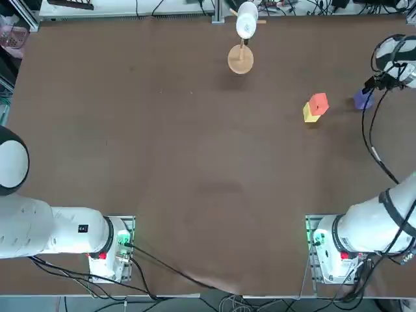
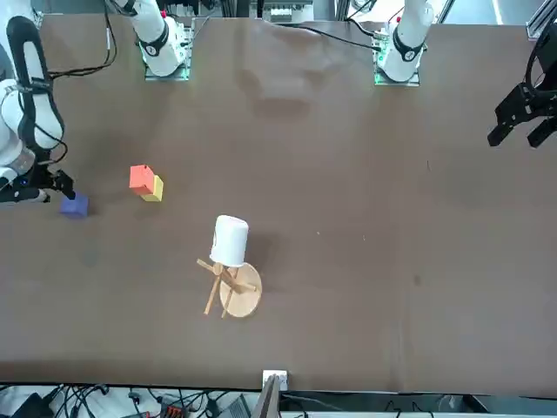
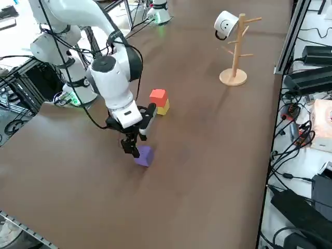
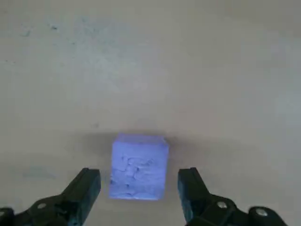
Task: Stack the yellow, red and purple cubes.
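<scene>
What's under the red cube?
The yellow cube is under the red cube, standing on the table. You can see the yellow one's sides, but its top is mostly covered by the red one.

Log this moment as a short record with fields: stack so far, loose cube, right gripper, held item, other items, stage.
stack so far: red cube on top of yellow cube
loose cube: purple cube, on the table, apart from the other two
right gripper: open, at the purple cube, its fingers to either side in the wrist view
held item: none
other items: wooden stand with a white mug hanging on it
stage: two cubes stacked, purple not yet added; likely about to be grasped
</scene>
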Available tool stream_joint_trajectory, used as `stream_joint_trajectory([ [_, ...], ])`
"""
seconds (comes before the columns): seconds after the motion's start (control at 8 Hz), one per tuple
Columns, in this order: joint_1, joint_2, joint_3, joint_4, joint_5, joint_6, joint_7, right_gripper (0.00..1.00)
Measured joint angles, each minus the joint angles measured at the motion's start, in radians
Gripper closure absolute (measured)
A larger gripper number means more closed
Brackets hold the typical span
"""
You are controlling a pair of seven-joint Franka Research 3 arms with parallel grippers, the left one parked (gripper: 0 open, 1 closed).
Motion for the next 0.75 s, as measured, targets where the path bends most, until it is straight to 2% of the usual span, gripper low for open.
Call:
stream_joint_trajectory([
  [0.25, -0.016, 0.054, 0.000, 0.049, 0.084, -0.024, -0.097, 0.00],
  [0.75, -0.023, 0.089, 0.002, 0.071, 0.098, -0.030, -0.115, 0.00],
])
